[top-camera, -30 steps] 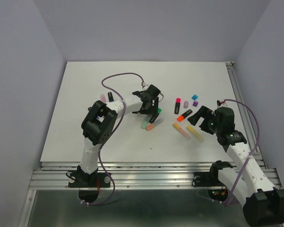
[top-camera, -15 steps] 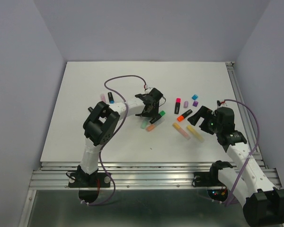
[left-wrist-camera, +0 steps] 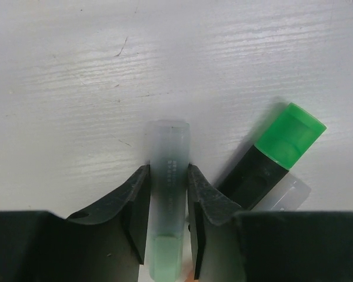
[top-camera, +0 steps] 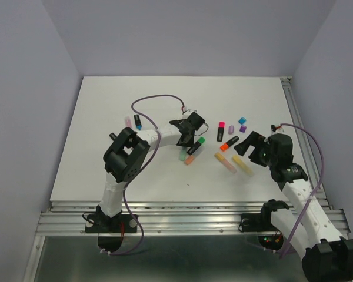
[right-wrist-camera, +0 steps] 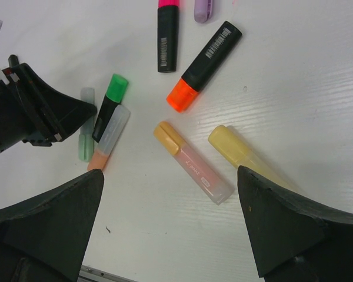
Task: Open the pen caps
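Observation:
My left gripper (left-wrist-camera: 167, 170) is shut on the frosted barrel of a pale green highlighter (left-wrist-camera: 169, 144) that lies on the white table; its green cap end sits back between the fingers. In the top view this gripper (top-camera: 188, 143) is at the table's middle. Just right of it lies a black pen with a bright green cap (left-wrist-camera: 289, 135), beside a frosted peach pen (right-wrist-camera: 109, 138). My right gripper (right-wrist-camera: 169, 176) hangs open above an orange-capped pastel pen (right-wrist-camera: 169, 136) and a yellow pen (right-wrist-camera: 235, 147), touching neither.
A black pen with an orange cap (right-wrist-camera: 180, 96) and one with a pink cap (right-wrist-camera: 167, 35) lie further back. Loose purple (top-camera: 243, 128) and blue (top-camera: 242, 120) caps sit at the back right. A pink pen (top-camera: 128, 121) and a blue-capped pen (top-camera: 137, 121) lie left of the arm.
My left gripper has gone from wide open to shut on the pale green highlighter, shifting slightly right. The right arm has barely moved.

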{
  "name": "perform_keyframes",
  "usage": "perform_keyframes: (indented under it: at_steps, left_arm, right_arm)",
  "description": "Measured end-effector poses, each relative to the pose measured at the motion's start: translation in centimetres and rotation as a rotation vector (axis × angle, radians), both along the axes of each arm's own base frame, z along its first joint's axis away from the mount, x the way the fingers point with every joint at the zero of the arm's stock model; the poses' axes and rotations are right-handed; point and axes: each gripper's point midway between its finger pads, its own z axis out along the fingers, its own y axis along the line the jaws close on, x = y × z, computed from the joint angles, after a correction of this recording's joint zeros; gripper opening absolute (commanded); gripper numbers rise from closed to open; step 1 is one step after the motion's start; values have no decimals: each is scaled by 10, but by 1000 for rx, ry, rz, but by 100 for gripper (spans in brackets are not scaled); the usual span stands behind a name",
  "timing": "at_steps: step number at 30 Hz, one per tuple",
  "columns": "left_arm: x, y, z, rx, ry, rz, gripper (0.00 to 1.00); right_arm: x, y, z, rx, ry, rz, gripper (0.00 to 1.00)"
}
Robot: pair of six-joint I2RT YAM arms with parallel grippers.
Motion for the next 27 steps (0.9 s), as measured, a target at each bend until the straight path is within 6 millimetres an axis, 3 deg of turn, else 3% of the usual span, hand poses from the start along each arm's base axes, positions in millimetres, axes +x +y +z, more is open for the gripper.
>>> perform_keyframes:
  at_steps: [2,9,16,18,22,25,27]
  left_arm:
    - [0,0,0,-1,-1,7,0]
    - [5,6,2,0,-14,58,0]
    - [-4,39,16,28,-10,138,0]
    - [-9,49,33,6,-28,170,0]
    - [-18,62,92,-116,-133,230,0]
    - [-25,72,138,-224,-224,272,0]
    - [-28,77,152,-270,-258,295,0]
  right_arm:
    - [0,0,3,1,-13,0,100]
    - [-2,3,13,14,-50,20,100]
    - [-15,28,20,80,-84,175,100]
    - [-21,36,29,103,-118,230,100]
    - [-31,54,41,129,-166,333,100]
    - [-40,77,33,130,-131,423,100]
    - [-48,99,21,112,-92,494,100]
